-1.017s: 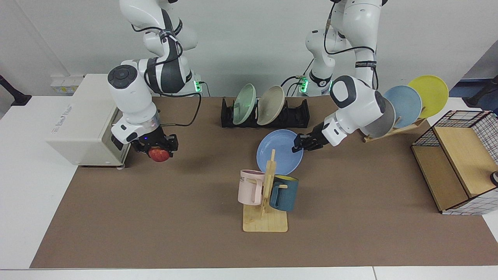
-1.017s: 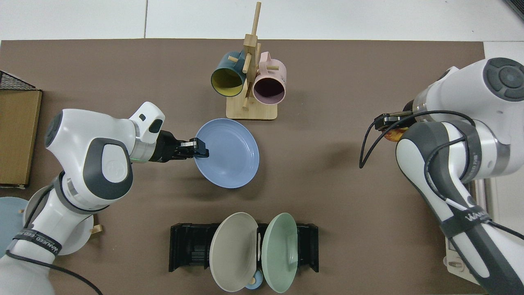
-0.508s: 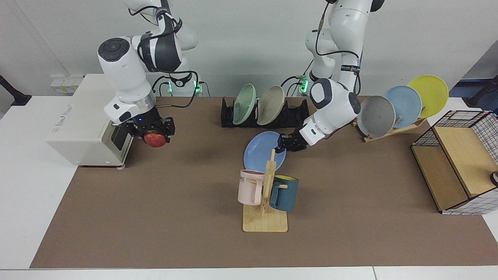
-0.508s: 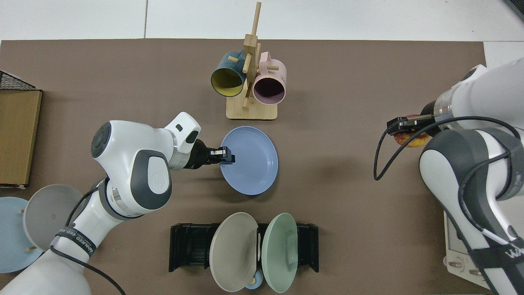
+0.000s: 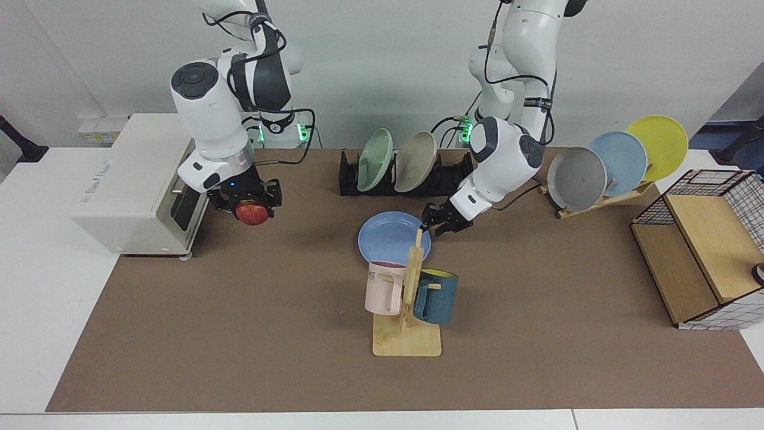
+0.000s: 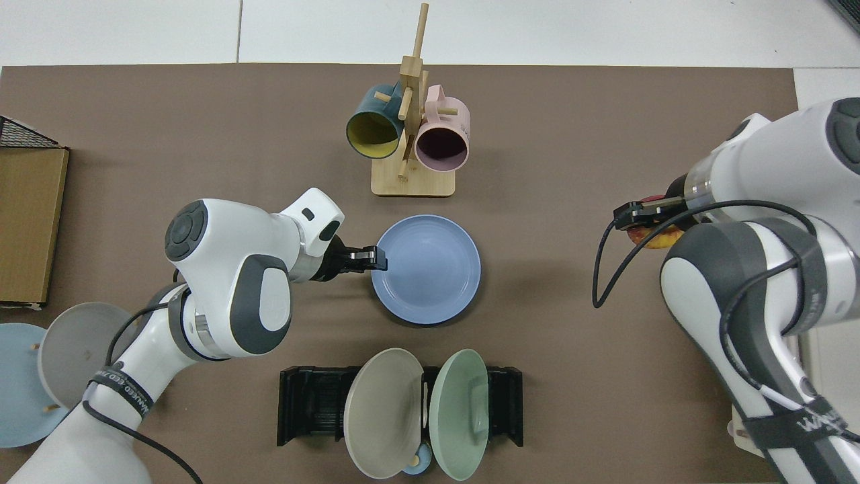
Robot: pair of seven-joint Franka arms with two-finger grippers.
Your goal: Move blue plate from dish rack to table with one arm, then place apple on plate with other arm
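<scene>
Wooden mug stand (image 5: 407, 334) nearest the camera in the facing view, pink mug (image 5: 385, 286) and dark blue mug (image 5: 436, 297) hung on it. Its post hides part of the blue plate (image 5: 391, 237). Top view shows that plate (image 6: 426, 269) whole, lying level on the table (image 6: 201, 134) between mug stand and dish rack (image 6: 316, 407).

Left gripper (image 5: 439, 222) at the plate's 3 o'clock edge in the facing view; top view puts it (image 6: 376, 259) at 9 o'clock, jaws part open at the rim.

Right gripper (image 5: 250, 200) hangs above the mat beside a white box (image 5: 128, 185), clamped on the apple (image 5: 253, 214). From above, the arm covers most of the apple (image 6: 648, 236).

Farthest back, the rack (image 5: 459, 173) holds a green plate (image 5: 375, 160) and a beige plate (image 5: 416, 161), upright and tilted.
</scene>
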